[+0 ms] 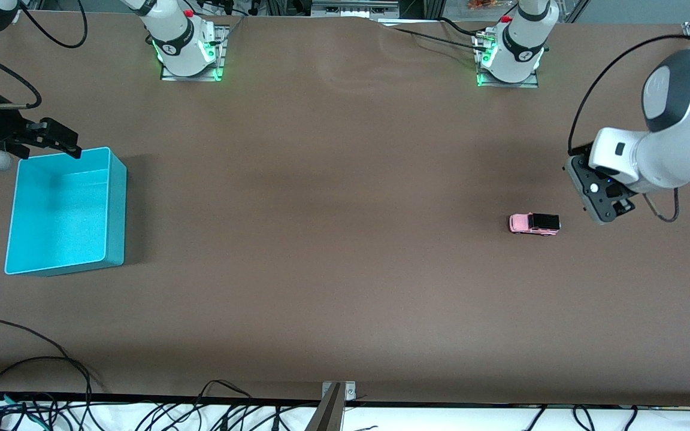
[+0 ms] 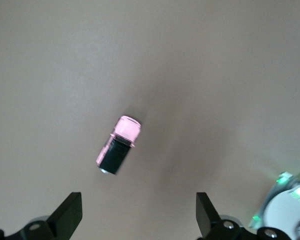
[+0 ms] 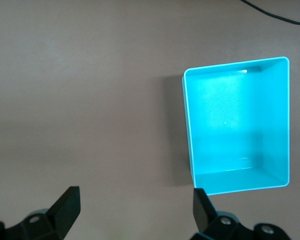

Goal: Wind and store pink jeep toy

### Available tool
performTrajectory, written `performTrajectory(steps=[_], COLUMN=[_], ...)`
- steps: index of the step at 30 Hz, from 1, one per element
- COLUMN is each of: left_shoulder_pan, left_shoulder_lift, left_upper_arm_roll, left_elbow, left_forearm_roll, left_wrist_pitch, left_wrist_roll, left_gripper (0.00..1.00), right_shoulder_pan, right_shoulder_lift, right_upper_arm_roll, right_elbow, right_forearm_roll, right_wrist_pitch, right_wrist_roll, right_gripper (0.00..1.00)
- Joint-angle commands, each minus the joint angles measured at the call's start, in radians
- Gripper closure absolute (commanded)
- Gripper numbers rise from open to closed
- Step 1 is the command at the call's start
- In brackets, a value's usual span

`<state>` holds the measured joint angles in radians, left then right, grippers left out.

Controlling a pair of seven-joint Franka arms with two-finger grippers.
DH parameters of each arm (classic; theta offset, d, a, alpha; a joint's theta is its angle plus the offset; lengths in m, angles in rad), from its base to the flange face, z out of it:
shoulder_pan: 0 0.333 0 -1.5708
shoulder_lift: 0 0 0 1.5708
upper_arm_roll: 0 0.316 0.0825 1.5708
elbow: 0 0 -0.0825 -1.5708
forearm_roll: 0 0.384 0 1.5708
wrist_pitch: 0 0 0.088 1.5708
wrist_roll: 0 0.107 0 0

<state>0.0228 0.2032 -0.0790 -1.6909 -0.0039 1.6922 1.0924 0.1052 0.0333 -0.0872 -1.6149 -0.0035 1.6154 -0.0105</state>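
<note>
The pink jeep toy (image 1: 535,223) stands on its wheels on the brown table toward the left arm's end. It also shows in the left wrist view (image 2: 119,145), pale pink with a black rear roof. My left gripper (image 1: 604,206) hangs above the table beside the jeep, on the side toward the left arm's end; in its wrist view the gripper (image 2: 137,217) is open and empty. My right gripper (image 1: 68,143) is open and empty over the table, by the teal bin's (image 1: 57,209) rim corner, and also shows in its wrist view (image 3: 135,210).
The teal bin (image 3: 235,120) is empty and sits toward the right arm's end. Cables (image 1: 33,383) lie along the table edge nearest the front camera. Both arm bases (image 1: 186,48) stand at the farthest edge.
</note>
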Motion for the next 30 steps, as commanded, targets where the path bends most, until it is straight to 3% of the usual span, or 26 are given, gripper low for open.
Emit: performTrajectory(steps=[1, 7, 16, 24, 30], left_shoulder_pan=[0.026, 0.055, 0.068, 0.066, 0.068], left_shoulder_lift=[0.036, 0.041, 0.111, 0.116, 0.153], left_upper_arm_roll=[-0.005, -0.005, -0.004, -0.007, -0.007], left_elbow=[-0.052, -0.173, -0.282, -0.421, -0.449], left_forearm_roll=[0.019, 0.019, 0.042, 0.12, 0.147], left_wrist_pitch=[0.093, 0.248, 0.44, 0.671, 0.751], left_wrist_roll=[0.145, 0.263, 0.399, 0.408, 0.409], left_gripper=[0.0, 0.0, 0.0, 0.0, 0.0], right_shoulder_pan=[-0.002, -0.004, -0.004, -0.004, -0.004], right_shoulder_lift=[0.008, 0.008, 0.008, 0.008, 0.008], right_upper_arm_roll=[-0.002, -0.002, -0.002, -0.002, -0.002], right_elbow=[0.02, 0.02, 0.02, 0.02, 0.02], right_forearm_roll=[0.025, 0.025, 0.025, 0.025, 0.025], right_wrist_pitch=[0.0, 0.0, 0.0, 0.0, -0.002], right_wrist_roll=[0.004, 0.004, 0.004, 0.004, 0.004], right_gripper=[0.0, 0.0, 0.0, 0.0, 0.0])
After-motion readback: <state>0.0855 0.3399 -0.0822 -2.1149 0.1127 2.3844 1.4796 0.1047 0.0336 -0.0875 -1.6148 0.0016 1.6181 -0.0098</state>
